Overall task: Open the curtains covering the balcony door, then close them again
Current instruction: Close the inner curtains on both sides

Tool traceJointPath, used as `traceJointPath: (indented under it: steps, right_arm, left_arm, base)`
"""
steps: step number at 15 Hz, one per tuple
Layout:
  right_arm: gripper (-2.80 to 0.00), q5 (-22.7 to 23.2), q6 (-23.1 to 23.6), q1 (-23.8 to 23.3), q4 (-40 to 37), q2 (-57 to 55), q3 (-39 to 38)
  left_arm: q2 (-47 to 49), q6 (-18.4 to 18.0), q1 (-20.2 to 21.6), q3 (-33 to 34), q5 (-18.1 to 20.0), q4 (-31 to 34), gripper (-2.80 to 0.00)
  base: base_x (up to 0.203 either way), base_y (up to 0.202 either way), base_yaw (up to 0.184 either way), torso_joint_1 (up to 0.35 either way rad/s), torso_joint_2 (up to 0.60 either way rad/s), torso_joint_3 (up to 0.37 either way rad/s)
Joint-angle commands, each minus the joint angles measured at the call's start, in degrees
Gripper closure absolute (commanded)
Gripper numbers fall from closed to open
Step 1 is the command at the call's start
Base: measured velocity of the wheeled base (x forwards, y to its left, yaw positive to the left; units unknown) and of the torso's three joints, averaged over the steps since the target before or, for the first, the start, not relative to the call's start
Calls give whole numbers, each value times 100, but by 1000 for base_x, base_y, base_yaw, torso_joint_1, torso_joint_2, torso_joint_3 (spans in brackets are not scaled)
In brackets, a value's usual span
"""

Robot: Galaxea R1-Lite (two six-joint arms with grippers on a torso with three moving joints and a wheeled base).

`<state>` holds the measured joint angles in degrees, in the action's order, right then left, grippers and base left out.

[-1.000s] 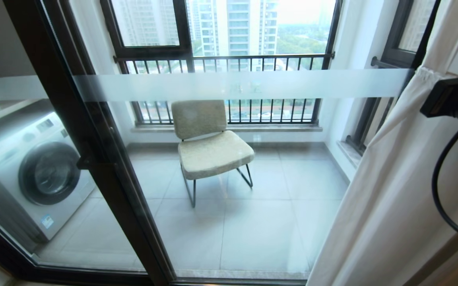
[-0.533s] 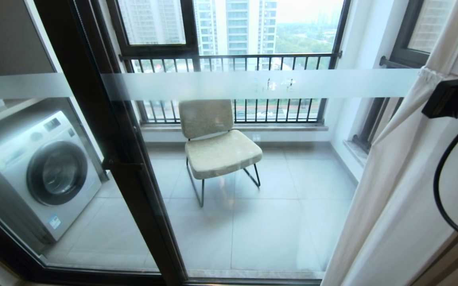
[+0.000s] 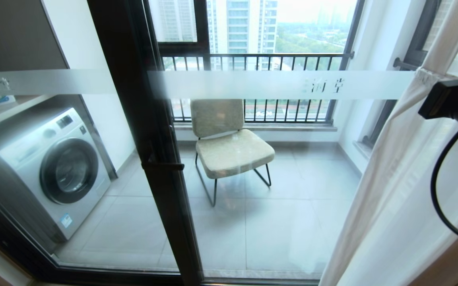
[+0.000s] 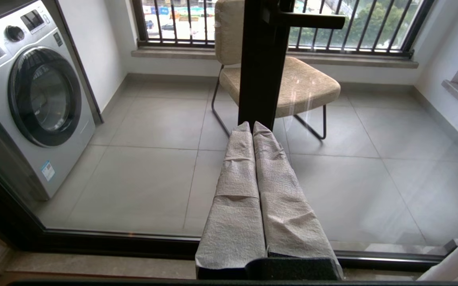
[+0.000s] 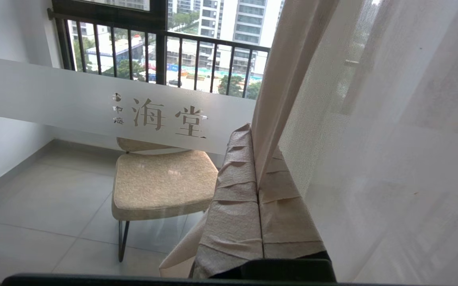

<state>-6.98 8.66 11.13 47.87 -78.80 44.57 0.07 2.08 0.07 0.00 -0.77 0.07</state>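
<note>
One curtain edge (image 5: 270, 99) pinched in right end effector (image 5: 255, 137).

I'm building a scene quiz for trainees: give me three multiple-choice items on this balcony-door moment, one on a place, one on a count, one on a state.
1. Where does the washing machine stand?
A. Behind the glass, left of the chair
B. Right of the chair
C. In front of the door, indoors

2. How many chairs are on the balcony?
A. One
B. Two
C. Three

3. What is the right gripper doing?
A. Open, clear of the fabric
B. Shut on the curtain edge
C. Shut on the door handle

Answers:
1. A: the head view shows it through the balcony door, on the left side.
2. A: a single beige chair has its back to the railing.
3. B: in the right wrist view the curtains run down between the closed fingers; the left gripper is shut on nothing.
</note>
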Motion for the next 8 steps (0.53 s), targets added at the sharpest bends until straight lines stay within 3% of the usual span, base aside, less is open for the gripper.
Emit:
traceJointPath:
  steps: [1, 8]
  right_arm:
    - [0, -2, 13, 3, 38, -4, 37]
    - [0, 12, 22, 21, 3, -4, 131]
  left_arm:
    - [1, 2, 1, 0, -2, 1, 0]
    - [1, 2, 1, 0, -2, 1, 0]
  base:
    - [0, 194, -2, 2, 6, 6]
    - [0, 194, -1, 1, 3, 2]
